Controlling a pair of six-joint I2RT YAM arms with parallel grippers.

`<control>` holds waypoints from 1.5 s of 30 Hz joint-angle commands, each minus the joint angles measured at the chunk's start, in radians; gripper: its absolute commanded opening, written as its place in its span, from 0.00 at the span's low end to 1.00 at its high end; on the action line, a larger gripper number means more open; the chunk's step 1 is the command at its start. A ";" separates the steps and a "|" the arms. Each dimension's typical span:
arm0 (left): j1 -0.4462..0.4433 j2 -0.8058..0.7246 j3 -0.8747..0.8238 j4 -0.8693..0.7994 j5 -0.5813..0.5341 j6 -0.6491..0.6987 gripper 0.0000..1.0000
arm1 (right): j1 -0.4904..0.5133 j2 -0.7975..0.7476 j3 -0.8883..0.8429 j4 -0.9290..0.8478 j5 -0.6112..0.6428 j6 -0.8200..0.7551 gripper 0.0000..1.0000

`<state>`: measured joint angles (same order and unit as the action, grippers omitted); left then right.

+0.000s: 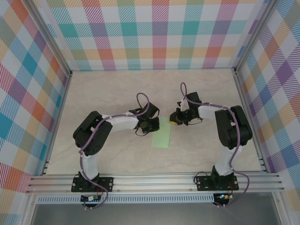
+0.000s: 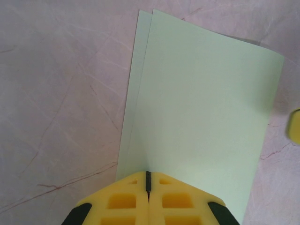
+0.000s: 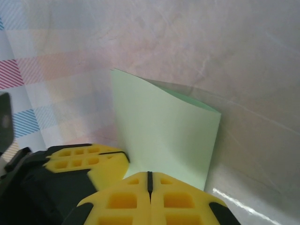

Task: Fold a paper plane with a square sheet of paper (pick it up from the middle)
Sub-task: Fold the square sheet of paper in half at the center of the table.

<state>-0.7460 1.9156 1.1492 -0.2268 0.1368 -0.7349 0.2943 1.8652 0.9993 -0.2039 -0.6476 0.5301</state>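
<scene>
The square sheet of paper (image 1: 161, 138) lies on the table between the two arms. It is pale mint green and folded over into a rectangle, not a paper plane in shape. In the left wrist view its two layers (image 2: 206, 103) sit slightly offset along the left edge. My left gripper (image 1: 153, 125) (image 2: 148, 174) is shut, its tips down on the sheet by its left edge. My right gripper (image 1: 174, 120) (image 3: 150, 174) is shut too, tips at the sheet's (image 3: 164, 126) edge, where the top layer bows up a little at the far corner. The left gripper's fingers (image 3: 89, 157) show beside it.
The tabletop (image 1: 117, 93) is pale marbled. Checked walls (image 1: 154, 33) and aluminium rails (image 1: 154, 180) enclose it on all sides. Both arms bend inward toward the middle, their grippers close together. A yellow fingertip of the right gripper (image 2: 294, 125) shows at the left wrist view's right edge.
</scene>
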 commanded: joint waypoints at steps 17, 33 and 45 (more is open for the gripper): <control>-0.018 0.039 -0.022 -0.153 -0.034 0.021 0.00 | 0.032 -0.135 -0.133 0.016 -0.022 0.010 0.00; -0.017 0.040 -0.020 -0.150 -0.032 0.022 0.00 | 0.089 -0.089 -0.231 0.055 0.037 0.042 0.00; -0.017 0.037 -0.018 -0.155 -0.033 0.026 0.00 | 0.116 -0.201 -0.335 0.128 -0.074 0.076 0.00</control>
<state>-0.7486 1.9156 1.1530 -0.2340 0.1287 -0.7345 0.3958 1.6756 0.6937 -0.1051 -0.6758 0.5919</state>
